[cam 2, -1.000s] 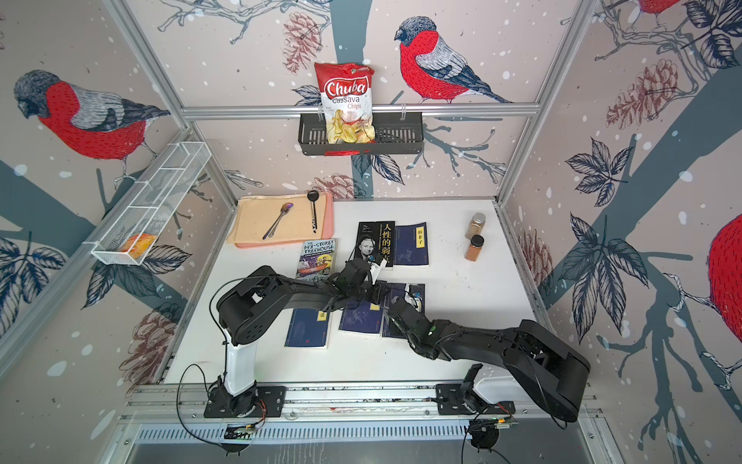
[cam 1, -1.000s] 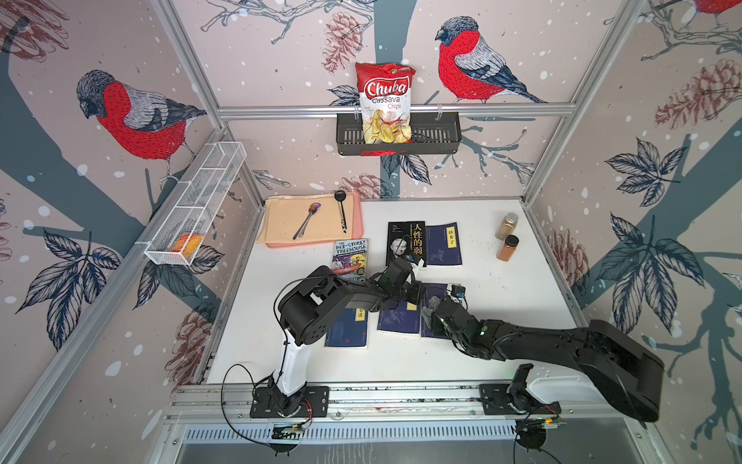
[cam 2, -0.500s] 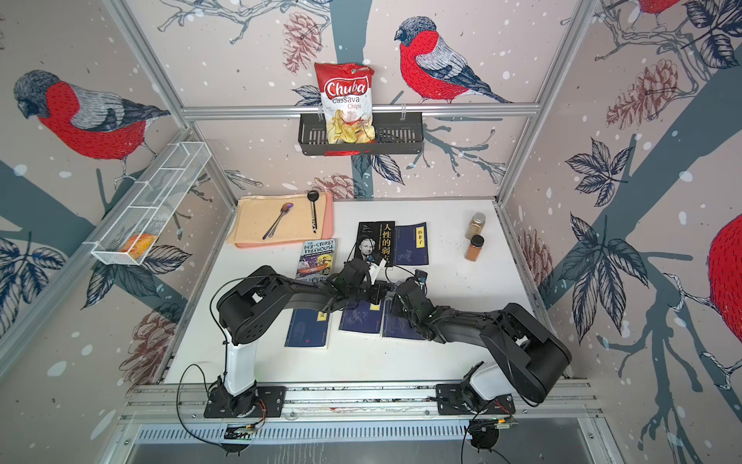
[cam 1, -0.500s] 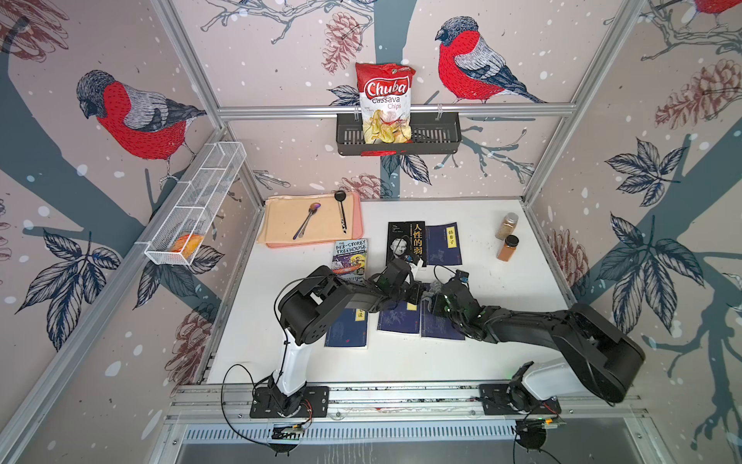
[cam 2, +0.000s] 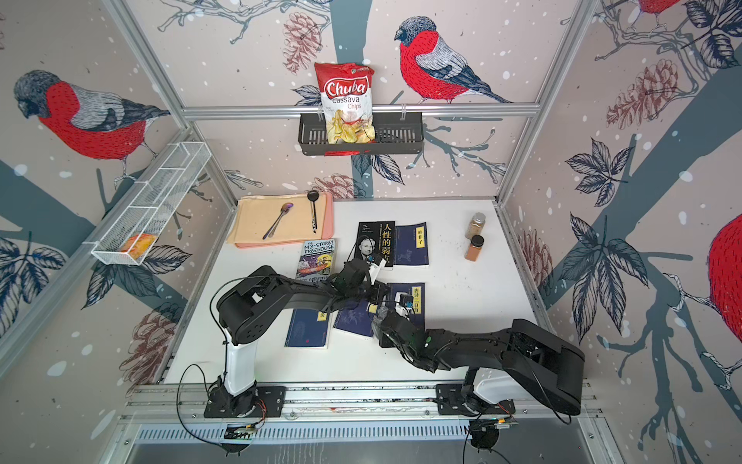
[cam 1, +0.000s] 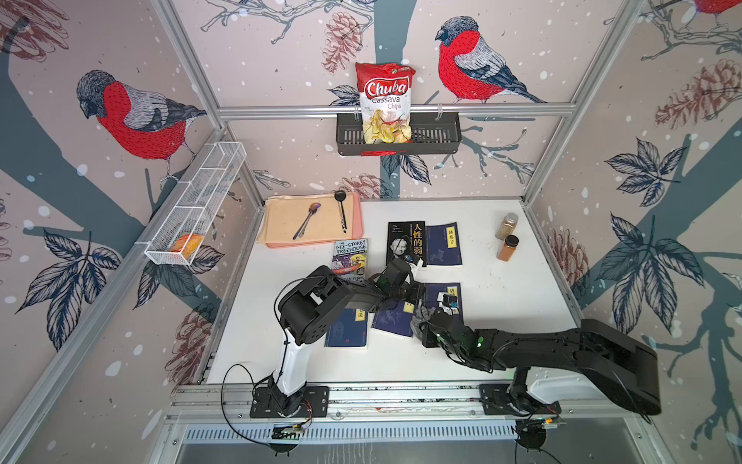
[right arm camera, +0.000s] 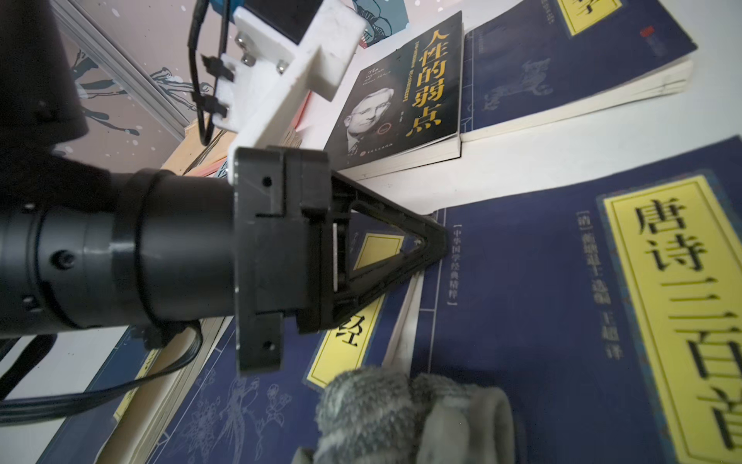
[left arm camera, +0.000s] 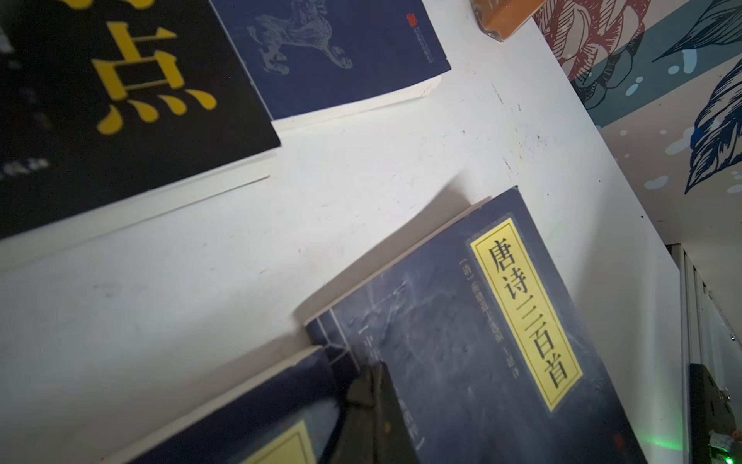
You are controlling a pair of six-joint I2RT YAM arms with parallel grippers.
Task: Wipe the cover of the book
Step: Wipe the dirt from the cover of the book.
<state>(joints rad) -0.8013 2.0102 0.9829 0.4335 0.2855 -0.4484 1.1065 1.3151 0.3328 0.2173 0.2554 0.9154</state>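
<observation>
The book point(cam 1: 434, 294) point(cam 2: 415, 317) is dark blue with a yellow title label and lies flat near the table's middle; its cover fills part of the left wrist view point(left arm camera: 461, 321) and of the right wrist view point(right arm camera: 542, 301). My left gripper point(cam 1: 419, 291) point(left arm camera: 371, 371) point(right arm camera: 439, 245) is shut, its tip pressing on the book's far left corner. My right gripper point(cam 1: 423, 323) point(cam 2: 381, 321) is shut on a grey cloth point(cam 1: 420, 315) point(right arm camera: 401, 409). The cloth rests at the book's near left edge and hides the fingertips.
Two more blue books point(cam 1: 347, 329) point(cam 1: 393, 321) lie left of it, one touching its edge. Behind lie a black book point(cam 1: 405, 241), a blue book point(cam 1: 443, 245) and a Treehouse book point(cam 1: 350, 257). Two spice jars point(cam 1: 506, 237) stand at the back right, an orange mat point(cam 1: 281, 225) with spoons at the back left.
My right gripper carried the cloth up over the cover toward the far edge, then drew it back to the near left edge. The left arm has stayed put.
</observation>
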